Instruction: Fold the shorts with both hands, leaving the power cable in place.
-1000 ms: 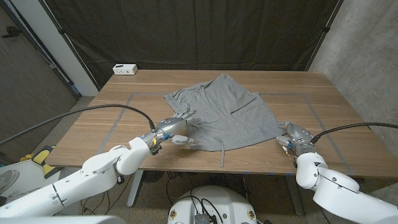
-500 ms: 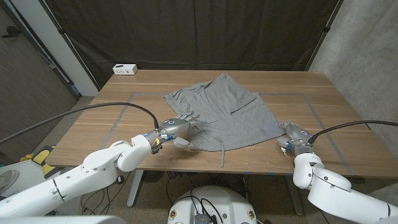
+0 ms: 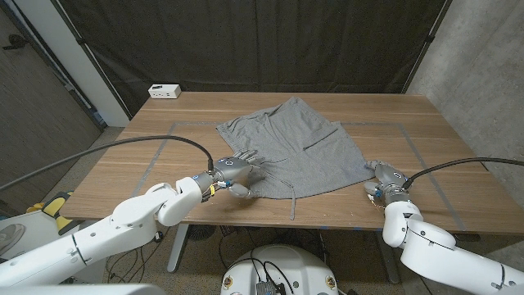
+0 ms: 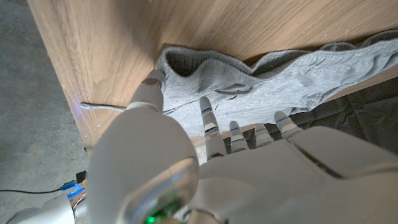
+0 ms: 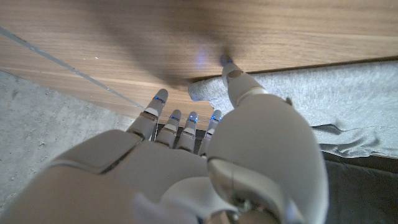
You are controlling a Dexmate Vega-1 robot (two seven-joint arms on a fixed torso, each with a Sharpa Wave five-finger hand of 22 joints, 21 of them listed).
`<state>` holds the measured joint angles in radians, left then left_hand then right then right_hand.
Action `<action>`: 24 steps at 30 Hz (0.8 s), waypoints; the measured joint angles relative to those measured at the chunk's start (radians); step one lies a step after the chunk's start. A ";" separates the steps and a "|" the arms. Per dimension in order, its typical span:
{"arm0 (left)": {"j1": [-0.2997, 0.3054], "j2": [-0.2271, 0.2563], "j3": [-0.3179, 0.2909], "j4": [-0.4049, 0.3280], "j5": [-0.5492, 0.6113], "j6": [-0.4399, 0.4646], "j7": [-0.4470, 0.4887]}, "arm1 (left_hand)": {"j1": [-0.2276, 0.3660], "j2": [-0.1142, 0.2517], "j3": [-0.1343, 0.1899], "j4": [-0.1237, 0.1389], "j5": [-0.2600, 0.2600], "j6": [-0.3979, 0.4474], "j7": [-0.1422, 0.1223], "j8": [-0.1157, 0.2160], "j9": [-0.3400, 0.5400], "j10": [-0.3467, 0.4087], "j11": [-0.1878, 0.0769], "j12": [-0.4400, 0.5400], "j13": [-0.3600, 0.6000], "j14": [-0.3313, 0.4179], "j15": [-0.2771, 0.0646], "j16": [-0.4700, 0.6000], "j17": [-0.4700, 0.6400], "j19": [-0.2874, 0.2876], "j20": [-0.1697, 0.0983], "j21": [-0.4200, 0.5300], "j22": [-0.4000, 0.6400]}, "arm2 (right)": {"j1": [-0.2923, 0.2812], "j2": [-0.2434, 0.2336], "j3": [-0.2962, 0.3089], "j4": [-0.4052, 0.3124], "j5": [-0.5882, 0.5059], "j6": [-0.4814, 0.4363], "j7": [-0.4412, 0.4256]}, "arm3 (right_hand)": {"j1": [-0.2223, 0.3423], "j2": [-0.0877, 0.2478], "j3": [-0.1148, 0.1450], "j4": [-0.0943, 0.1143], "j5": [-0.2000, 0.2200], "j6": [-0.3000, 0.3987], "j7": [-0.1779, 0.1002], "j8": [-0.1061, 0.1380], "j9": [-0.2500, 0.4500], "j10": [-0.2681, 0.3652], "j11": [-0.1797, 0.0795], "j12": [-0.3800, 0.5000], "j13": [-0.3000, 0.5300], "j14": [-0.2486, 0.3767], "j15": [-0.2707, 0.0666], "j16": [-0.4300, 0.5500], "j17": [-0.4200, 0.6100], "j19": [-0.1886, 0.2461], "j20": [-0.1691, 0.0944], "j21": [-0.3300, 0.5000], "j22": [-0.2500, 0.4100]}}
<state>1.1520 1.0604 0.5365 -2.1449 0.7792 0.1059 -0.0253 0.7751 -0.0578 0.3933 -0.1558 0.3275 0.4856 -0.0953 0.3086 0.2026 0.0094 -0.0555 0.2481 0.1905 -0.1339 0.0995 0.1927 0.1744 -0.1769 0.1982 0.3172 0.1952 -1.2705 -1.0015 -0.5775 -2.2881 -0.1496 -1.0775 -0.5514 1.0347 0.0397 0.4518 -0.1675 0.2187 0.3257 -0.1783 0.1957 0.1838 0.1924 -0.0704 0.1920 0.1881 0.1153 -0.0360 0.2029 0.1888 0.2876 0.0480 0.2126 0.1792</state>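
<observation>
Grey shorts (image 3: 296, 149) lie spread out in the middle of the wooden table (image 3: 426, 123), with a drawstring (image 3: 292, 201) trailing toward the near edge. My left hand (image 3: 235, 172) is at the shorts' near left corner, fingers spread over the waistband. The left wrist view has this hand (image 4: 205, 168) above the cloth (image 4: 261, 87), its thumb tip at the hem. At the shorts' near right corner sits my right hand (image 3: 383, 180). In the right wrist view that hand (image 5: 205, 155) has its fingers apart over bare wood, with the thumb tip just off the cloth's edge (image 5: 348, 99). Neither hand grips anything.
A small white box (image 3: 164, 91) stands at the table's back left corner. Grey tape lines (image 3: 155, 156) mark a rectangle on the wood around the shorts. A dark curtain hangs behind the table, and a concrete wall stands at the right.
My left hand has come down over the shorts' near left corner. My right hand has shifted slightly left toward the near right corner.
</observation>
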 measured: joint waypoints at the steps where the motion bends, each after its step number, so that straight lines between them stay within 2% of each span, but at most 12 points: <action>1: -0.001 -0.001 0.002 0.000 0.007 0.002 -0.003 | 0.001 0.001 0.000 0.000 -0.003 0.005 -0.001 0.000 0.000 0.003 -0.003 0.000 0.000 0.003 -0.003 0.003 0.000 0.000 0.000 0.000 0.000 | 0.002 0.000 -0.002 0.002 0.000 0.001 0.000 | 0.000 0.000 0.000 0.000 0.000 -0.001 0.001 0.000 0.000 -0.002 -0.002 0.000 0.000 0.000 0.000 0.000 0.000 0.000 0.000 0.000 0.000; 4: -0.003 -0.006 0.006 0.000 0.022 0.009 -0.012 | 0.012 0.010 -0.006 0.006 -0.016 0.042 -0.002 0.010 0.000 0.025 -0.003 0.004 0.000 0.016 -0.005 0.004 -0.001 0.004 -0.004 0.000 0.000 | 0.004 0.000 -0.003 0.004 0.000 0.002 0.000 | 0.000 0.000 -0.004 0.004 0.000 -0.001 0.001 0.000 0.000 -0.004 -0.003 0.000 0.000 0.000 0.000 0.000 0.000 0.000 0.000 0.000 0.000; 7: -0.005 -0.010 0.009 0.006 0.028 0.009 -0.015 | 0.026 0.024 -0.012 0.012 -0.044 0.119 -0.003 0.030 0.000 0.055 -0.011 0.007 0.000 0.035 -0.013 0.004 -0.002 0.015 -0.015 0.000 0.000 | 0.007 0.001 -0.004 0.007 0.000 0.004 0.001 | 0.000 0.000 -0.011 0.003 0.000 -0.001 0.001 0.000 0.000 -0.007 0.001 0.000 0.000 0.000 0.000 0.000 0.000 0.000 0.000 0.000 0.000; 9: -0.006 -0.013 0.011 0.010 0.030 0.009 -0.015 | 0.044 0.042 -0.012 0.012 -0.067 0.173 0.005 0.040 0.000 0.078 -0.012 0.007 0.000 0.046 -0.018 0.004 -0.002 0.026 -0.007 0.000 0.000 | 0.007 0.002 -0.005 0.009 0.001 0.007 0.000 | 0.005 0.005 -0.011 0.003 0.000 0.001 0.004 0.000 0.000 -0.007 0.001 0.000 0.000 0.000 0.000 0.000 0.000 0.000 0.000 0.000 0.000; 11: -0.008 -0.016 0.012 0.013 0.032 0.008 -0.015 | 0.066 0.075 -0.008 0.012 -0.093 0.207 0.022 0.040 -0.001 0.100 -0.006 0.007 0.000 0.057 -0.010 0.004 -0.002 0.033 0.000 0.000 0.000 | 0.009 0.003 -0.006 0.011 0.001 0.007 -0.001 | 0.005 0.005 -0.015 0.007 0.000 0.005 0.007 0.000 0.000 -0.007 0.001 0.000 0.000 0.000 0.000 0.000 0.000 0.000 0.000 0.000 0.000; 14: -0.008 -0.020 0.014 0.017 0.037 0.008 -0.013 | 0.109 0.147 0.016 0.003 -0.130 0.271 0.042 0.039 -0.005 0.142 -0.007 0.007 0.000 0.077 -0.016 0.004 -0.002 0.052 -0.005 -0.007 0.000 | 0.020 0.005 -0.014 0.020 0.001 0.005 0.000 | 0.008 0.008 -0.015 0.007 0.000 0.005 0.007 0.000 0.000 -0.007 0.001 0.000 0.000 0.000 0.000 0.000 0.000 -0.004 -0.004 0.000 0.000; 17: -0.009 -0.025 0.016 0.021 0.042 0.007 -0.005 | 0.147 0.199 0.042 -0.003 -0.136 0.334 0.077 0.039 -0.005 0.183 0.000 0.007 0.000 0.093 -0.025 0.004 -0.006 0.073 0.004 -0.008 0.000 | 0.031 0.007 -0.024 0.028 -0.001 0.003 0.002 | 0.023 0.023 -0.015 0.007 0.000 0.019 0.005 0.004 0.004 -0.007 0.001 0.000 0.000 0.000 0.000 0.000 0.004 -0.002 -0.009 0.000 0.000; 19: -0.009 -0.028 0.016 0.025 0.045 0.007 0.001 | 0.163 0.217 0.054 -0.006 -0.136 0.369 0.095 0.039 -0.005 0.202 0.002 0.007 0.000 0.108 -0.027 0.004 -0.007 0.087 0.008 -0.008 0.000 | 0.040 0.010 -0.032 0.037 -0.005 0.002 0.003 | 0.035 0.035 -0.026 0.010 0.000 0.080 0.008 0.023 0.005 0.003 -0.007 0.003 0.000 0.000 0.000 0.003 0.005 0.006 -0.016 0.000 0.000; 24: -0.005 -0.035 0.017 0.032 0.053 0.008 0.023 | 0.176 0.229 0.064 -0.005 -0.137 0.407 0.112 0.043 -0.004 0.226 0.001 0.007 0.000 0.129 -0.035 0.004 -0.007 0.109 0.009 -0.003 0.000 | 0.049 0.021 -0.046 0.060 -0.028 0.014 -0.017 | 0.074 0.053 -0.085 0.015 0.001 0.376 0.052 0.094 0.004 0.110 -0.016 0.027 0.000 0.061 -0.002 0.028 0.006 0.050 -0.031 0.018 0.005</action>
<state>1.1471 1.0256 0.5537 -2.1127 0.8320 0.1134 -0.0026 0.9511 0.1716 0.4572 -0.1612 0.1900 0.8921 0.0164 0.3516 0.1991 0.2350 -0.0548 0.2556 0.1907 -0.0053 0.0649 0.1967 0.1674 -0.0675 0.2071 0.3144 0.1955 -1.2219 -0.9804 -0.6233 -2.2281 -0.1773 -1.0633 -0.5687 1.1082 0.0932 0.3669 -0.1522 0.2198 0.7015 -0.1261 0.2894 0.1877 0.3022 -0.0865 0.2192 0.1882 0.1764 -0.0377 0.2313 0.1948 0.3376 0.0174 0.2305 0.1842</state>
